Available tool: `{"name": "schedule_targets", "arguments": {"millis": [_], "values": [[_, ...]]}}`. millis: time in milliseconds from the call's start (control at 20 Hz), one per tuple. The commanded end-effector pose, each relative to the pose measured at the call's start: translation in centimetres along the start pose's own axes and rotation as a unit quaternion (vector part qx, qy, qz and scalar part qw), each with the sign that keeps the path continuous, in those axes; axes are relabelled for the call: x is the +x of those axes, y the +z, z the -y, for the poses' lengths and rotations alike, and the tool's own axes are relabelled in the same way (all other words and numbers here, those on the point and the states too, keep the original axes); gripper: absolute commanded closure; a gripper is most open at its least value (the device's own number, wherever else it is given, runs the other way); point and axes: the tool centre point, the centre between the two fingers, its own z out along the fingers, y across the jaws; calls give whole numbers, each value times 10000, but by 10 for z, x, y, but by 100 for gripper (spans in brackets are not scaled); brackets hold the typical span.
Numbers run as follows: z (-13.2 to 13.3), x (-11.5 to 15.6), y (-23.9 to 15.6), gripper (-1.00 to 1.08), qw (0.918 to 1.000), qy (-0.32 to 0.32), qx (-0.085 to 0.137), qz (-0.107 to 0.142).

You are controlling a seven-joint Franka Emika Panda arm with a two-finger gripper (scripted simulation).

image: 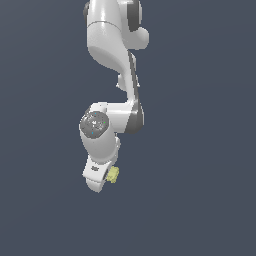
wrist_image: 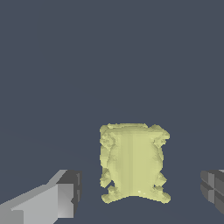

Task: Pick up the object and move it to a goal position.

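Note:
The object (wrist_image: 133, 164) is a small pale yellow-green bumpy block lying on the dark floor. In the wrist view it sits between my two fingers, with a clear gap to the grey finger (wrist_image: 61, 199) on one side and to the dark pad (wrist_image: 213, 188) on the other. My gripper (wrist_image: 142, 192) is open and touches nothing. In the exterior view the white gripper (image: 101, 179) is low over the floor, and the block (image: 113, 174) peeks out at its exterior-view right side, partly hidden by the hand.
The white arm (image: 112, 55) comes down from the top of the exterior view. A plain dark blue-grey floor (image: 200, 200) lies all around.

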Motion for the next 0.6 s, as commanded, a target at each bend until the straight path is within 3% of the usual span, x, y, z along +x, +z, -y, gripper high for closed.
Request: {"name": "schedule_targets", "arguments": {"millis": [0, 550], "values": [[0, 0, 7, -92, 10000, -3, 5, 1], [1, 0, 49, -92, 10000, -23, 4, 1]]}}
